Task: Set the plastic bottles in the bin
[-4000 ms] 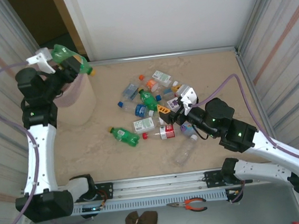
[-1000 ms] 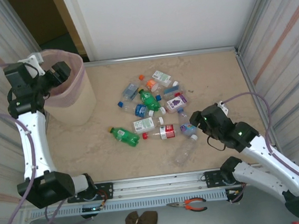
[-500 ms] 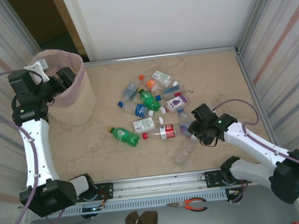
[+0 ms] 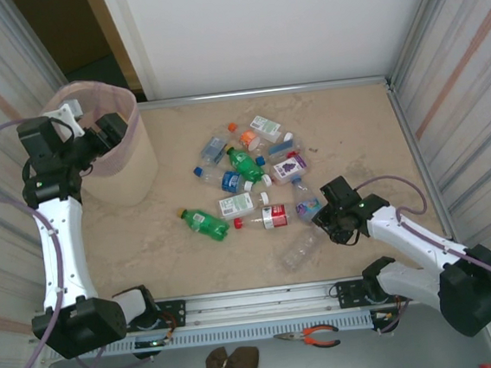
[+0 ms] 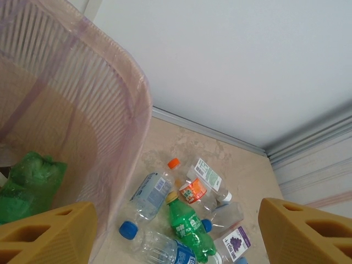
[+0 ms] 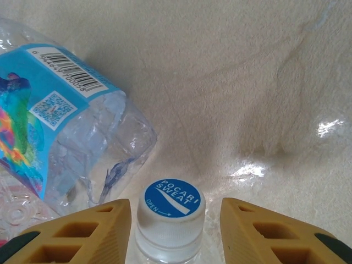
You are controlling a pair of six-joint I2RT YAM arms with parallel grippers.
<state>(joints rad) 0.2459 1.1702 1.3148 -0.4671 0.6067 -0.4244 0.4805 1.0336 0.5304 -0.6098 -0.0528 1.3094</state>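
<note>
Most plastic bottles (image 4: 243, 163) lie mid-table (image 4: 353, 130), a green one (image 5: 27, 179) sits in the bin (image 4: 131, 173) under the gaping left gripper (image 4: 103, 134), and the right gripper (image 6: 171, 223), fingers (image 6: 77, 231) spread, straddles a blue-capped bottle (image 6: 171, 202) it should pinch next.

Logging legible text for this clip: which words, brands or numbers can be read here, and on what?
"POCARI SWEAT": on the blue-and-white cap, right wrist view.
"OPEN": same cap, beside a small arrow.
Barcode digits on the blue label of the crushed clear bottle: too small to read.
Labels on the piled bottles: too small to read.
</note>
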